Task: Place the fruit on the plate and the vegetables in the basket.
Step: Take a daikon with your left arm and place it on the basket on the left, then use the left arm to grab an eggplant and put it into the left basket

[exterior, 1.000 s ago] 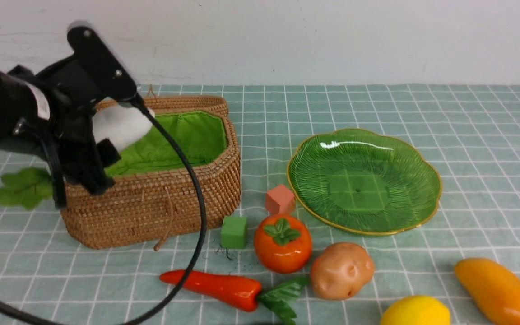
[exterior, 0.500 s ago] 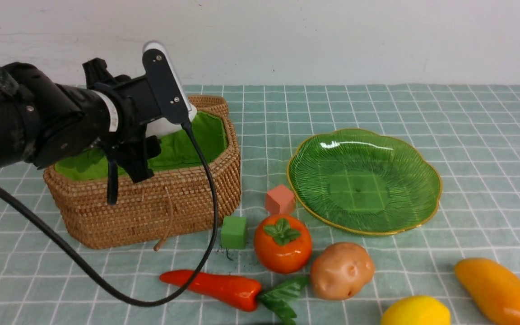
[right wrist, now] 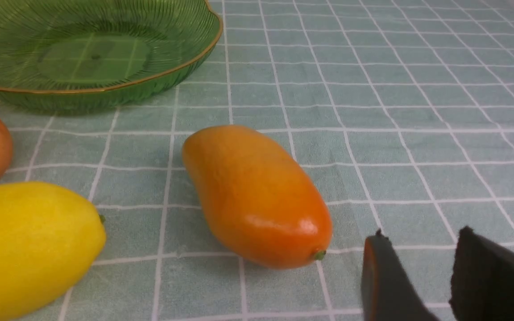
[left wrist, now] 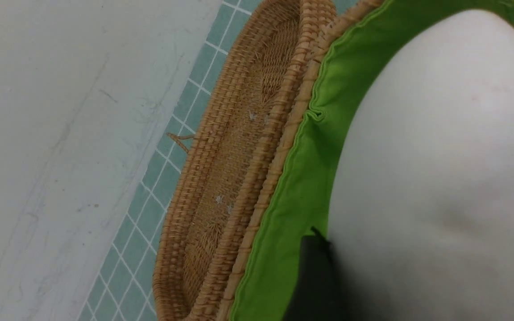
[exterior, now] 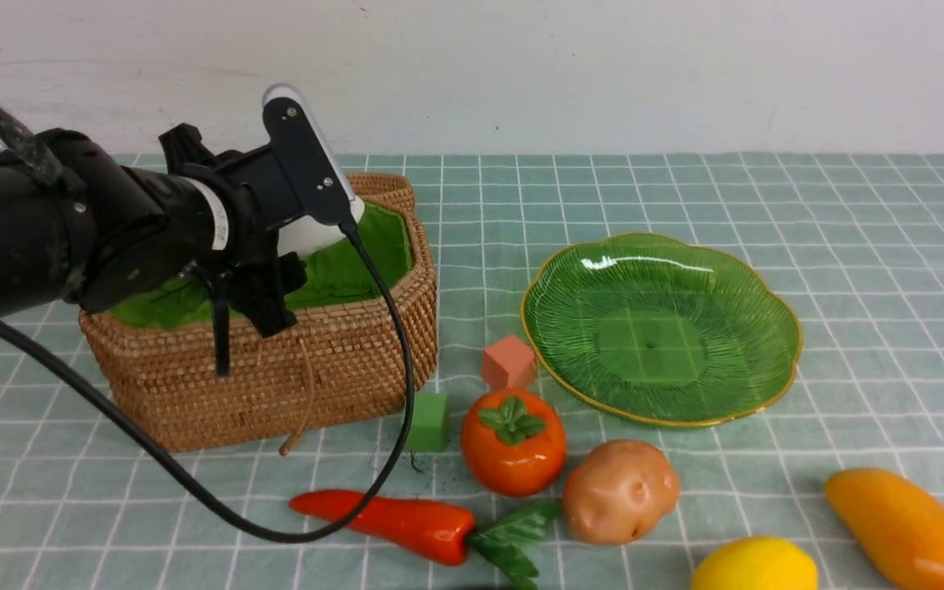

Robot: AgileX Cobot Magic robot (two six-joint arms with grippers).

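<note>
My left gripper (exterior: 292,258) is shut on the white radish (exterior: 312,236), holding it over the green-lined wicker basket (exterior: 341,352). In the left wrist view the radish (left wrist: 440,178) fills the space beside one dark finger (left wrist: 315,276), above the lining. The carrot (exterior: 390,520), persimmon (exterior: 513,442) and potato (exterior: 619,492) lie on the cloth in front of the basket. The green plate (exterior: 767,385) holds nothing. Lemon (exterior: 755,565) and mango (exterior: 906,528) lie at the near right. My right gripper (right wrist: 422,236) is open just beside the mango (right wrist: 257,196), holding nothing.
A salmon cube (exterior: 509,360) and a green cube (exterior: 427,419) sit between basket and plate. The basket's lid (left wrist: 239,156) lies open behind it, near the wall. The left arm's black cable (exterior: 390,385) loops down in front of the basket to the carrot.
The left arm has swung right with the radish, from the basket's left edge to over its inside. The radish leaves no longer show left of the basket. The right gripper has stayed put.
</note>
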